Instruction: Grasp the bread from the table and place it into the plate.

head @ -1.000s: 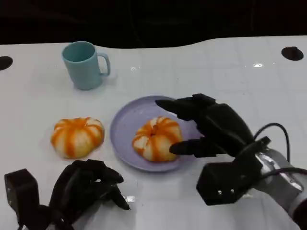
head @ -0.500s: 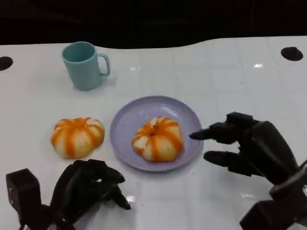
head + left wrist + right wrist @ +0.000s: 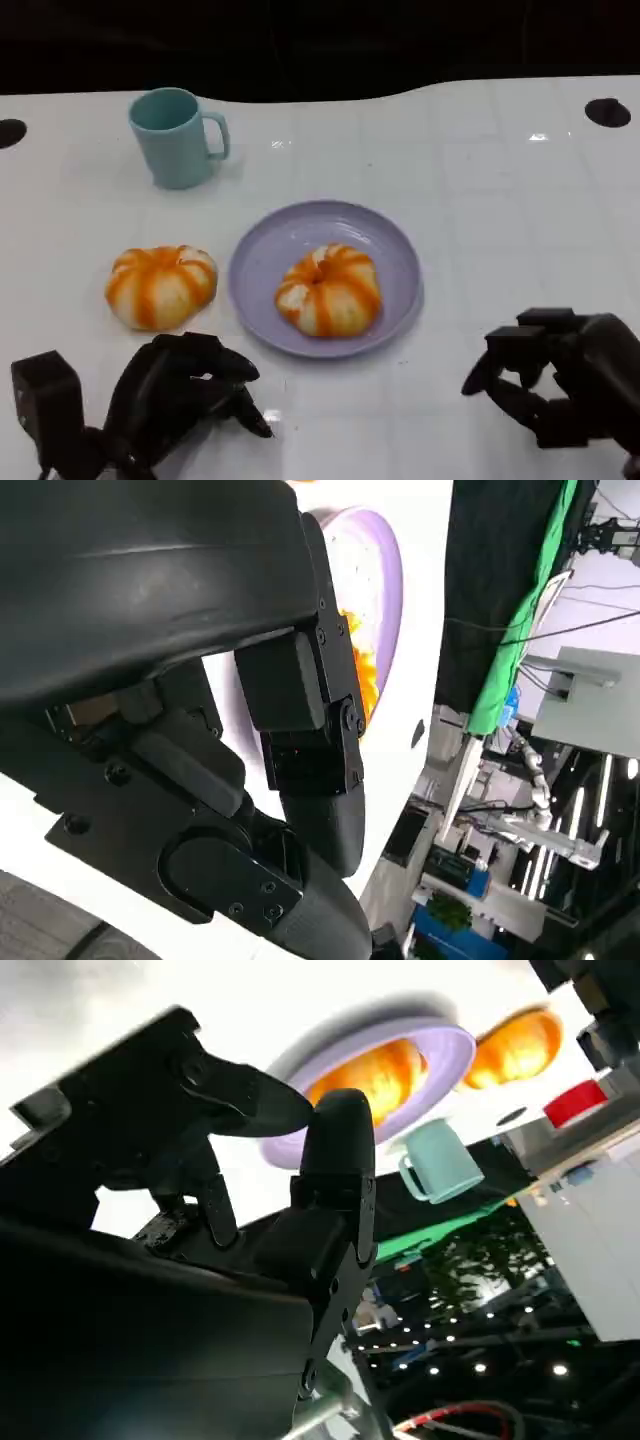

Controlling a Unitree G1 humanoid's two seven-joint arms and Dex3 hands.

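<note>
Two robot hands: both are low at the near edge of the white counter (image 3: 500,200), one on each side.
Left robot hand (image 3: 180,395): it is black, and its fingers are curled in with nothing in them. It hovers over the counter just in front of the bread that is off the plate, and does not touch it.
Right robot hand (image 3: 560,385): it is black too. Its fingers are bent but apart, and it holds nothing. It is off to the right of the plate, well apart from it.
Bread on the plate (image 3: 328,290): a round bun, white with orange stripes. It lies in the plate, a bit toward the near side. The right wrist view shows it as a glowing orange shape (image 3: 372,1072) inside the plate's rim (image 3: 440,1055).
Plate (image 3: 395,250): round and light purple. It lies flat in the middle of the counter.
Second bread (image 3: 160,285): the same kind of bun. It lies on the bare counter, just beside the plate on the left, not touching it.
Cup (image 3: 175,135): light blue-green, standing upright, with its handle pointing right. It is farther back on the left, well apart from the plate and both buns.
Dark spots: one small black round spot (image 3: 608,111) is at the far right of the counter, and another (image 3: 10,130) is at the far left edge.
Far end: behind the counter it is all dark.
</note>
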